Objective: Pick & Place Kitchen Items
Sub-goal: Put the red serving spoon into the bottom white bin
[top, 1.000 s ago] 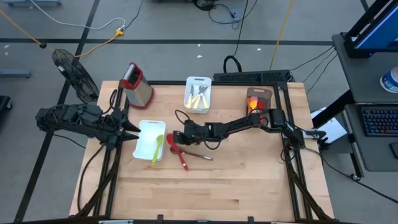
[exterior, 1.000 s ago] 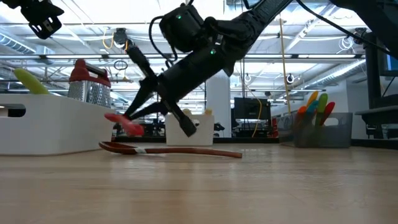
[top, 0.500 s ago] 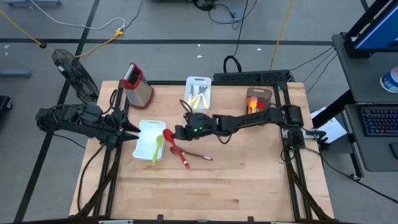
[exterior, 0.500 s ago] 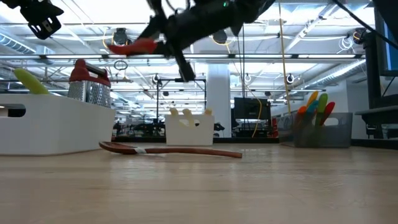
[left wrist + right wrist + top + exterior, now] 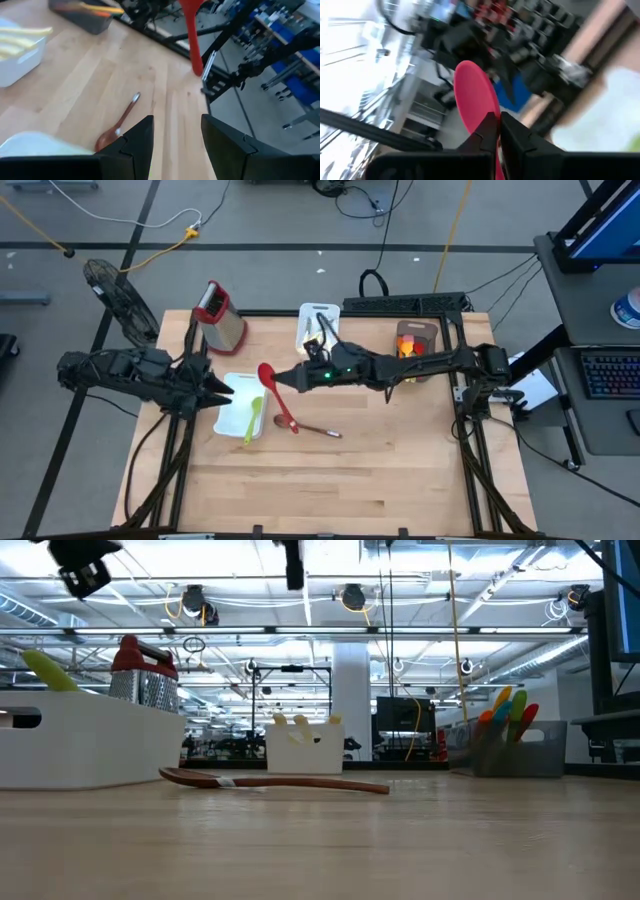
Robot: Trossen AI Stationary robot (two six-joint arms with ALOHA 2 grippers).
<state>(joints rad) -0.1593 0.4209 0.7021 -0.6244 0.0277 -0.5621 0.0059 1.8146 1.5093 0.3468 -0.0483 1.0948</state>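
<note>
At the left edge of the table the left gripper [image 5: 222,390] is moving beside the white tray [image 5: 236,416], its fingers [image 5: 132,145] spread apart with nothing between them. A green spatula [image 5: 253,420] is seen resting across that tray's near rim, so a utensil dropped carelessly could strike it and tip it out. Just to the right, a red spatula [image 5: 276,396] is held aloft above the tray's edge by the right gripper [image 5: 302,378], whose fingers [image 5: 490,131] are clamped on the handle. The grip is taken near one end, so the long handle could swing or slip if the arm is moved briskly. If release is made from this height, a bounce off the rim and onto the wood is judged likely. A brown spoon [image 5: 316,429] is left lying on the table below, and could be knocked by a falling spatula. Farther right, more coloured utensils [image 5: 404,346] are kept in a dark tray [image 5: 417,330], well apart from this risk.
</note>
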